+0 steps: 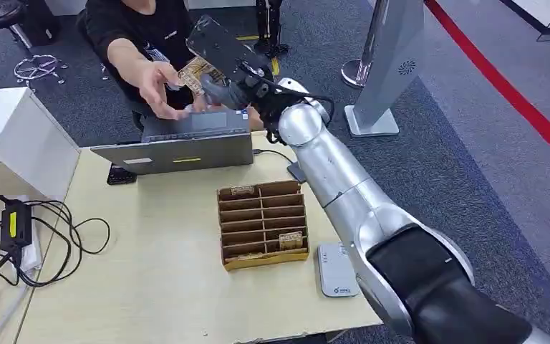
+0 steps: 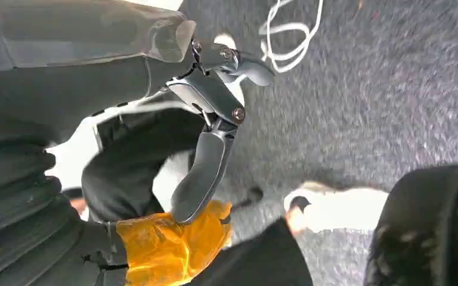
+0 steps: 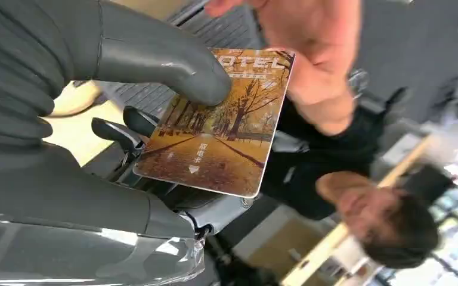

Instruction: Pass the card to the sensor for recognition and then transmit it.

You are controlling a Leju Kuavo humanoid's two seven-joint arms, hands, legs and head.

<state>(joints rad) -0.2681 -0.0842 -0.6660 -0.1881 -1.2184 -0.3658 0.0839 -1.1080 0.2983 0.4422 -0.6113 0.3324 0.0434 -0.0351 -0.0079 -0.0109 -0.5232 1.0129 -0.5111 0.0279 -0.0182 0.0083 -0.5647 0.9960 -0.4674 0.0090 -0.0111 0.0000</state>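
A: Holding the card [image 3: 217, 134] was the right hand [image 3: 125, 101]; the thumb pressed one face near an edge and the darker fingers [image 3: 119, 128] backed the other. The card stood out past the laptop [image 1: 179, 147], with a person's hand [image 1: 154, 86] touching its far edge.

B: Handling properties?

A: Judged light, thin and stiff, with a glossy face, therefore likely slippery. The printed faces gave the broadest contact; a receiver should probably take the free half, opposite the thumb, pinching both faces.

B: Risk?

A: A thin edge pinch could let it pivot or slide if pulled sideways.

B: Left hand?

A: The left hand [image 2: 212, 119] hung over the floor, holding nothing; its fingers lay loosely apart.

B: Sensor?

A: The reader [image 1: 336, 271] lay on the table [image 1: 150, 287] beside the box [image 1: 263, 223], well apart from the card.
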